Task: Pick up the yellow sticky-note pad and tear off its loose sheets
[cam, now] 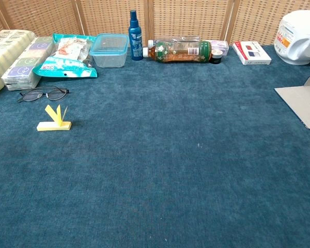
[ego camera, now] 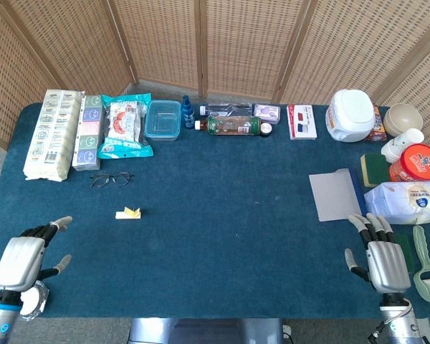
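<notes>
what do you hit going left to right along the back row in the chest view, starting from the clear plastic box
clear plastic box → blue spray bottle → tea bottle lying on its side → red and white box → white plastic tub

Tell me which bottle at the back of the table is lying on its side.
The tea bottle with the green label lies on its side. The blue spray bottle to its left stands upright.

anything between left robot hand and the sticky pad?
Nothing: in the head view only bare blue cloth lies between the left robot hand and the pad. The glasses sit beyond it.
</notes>
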